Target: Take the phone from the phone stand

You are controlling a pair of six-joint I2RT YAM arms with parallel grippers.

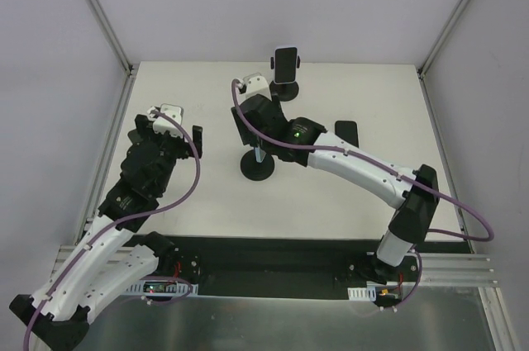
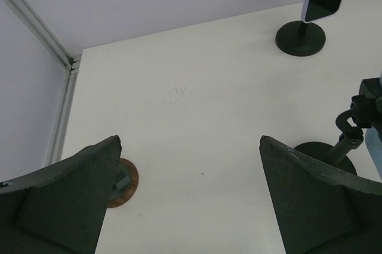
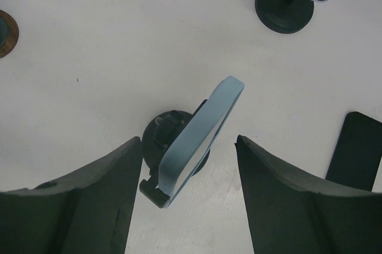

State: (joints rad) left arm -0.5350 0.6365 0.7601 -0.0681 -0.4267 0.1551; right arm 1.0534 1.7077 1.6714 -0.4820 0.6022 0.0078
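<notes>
Right wrist view shows us the right gripper [image 3: 186,140] with jaws parted, one finger on each side of the pale blue slab-shaped phone [image 3: 200,131], a gap showing on both sides. That phone sits tilted in the black round-based phone stand [image 3: 156,137] near the middle of the white table [image 1: 372,95]; farther back a second dark-screened phone [image 1: 286,60] sits on another black stand [image 1: 286,91], and to the left the left gripper [image 2: 191,143] hangs wide open above the table.

2 phones [image 1: 286,60] [image 3: 200,140], 2 stands [image 1: 285,91] [image 1: 257,169], 1 black slab [image 1: 345,130], 1 disc [image 2: 128,177].
</notes>
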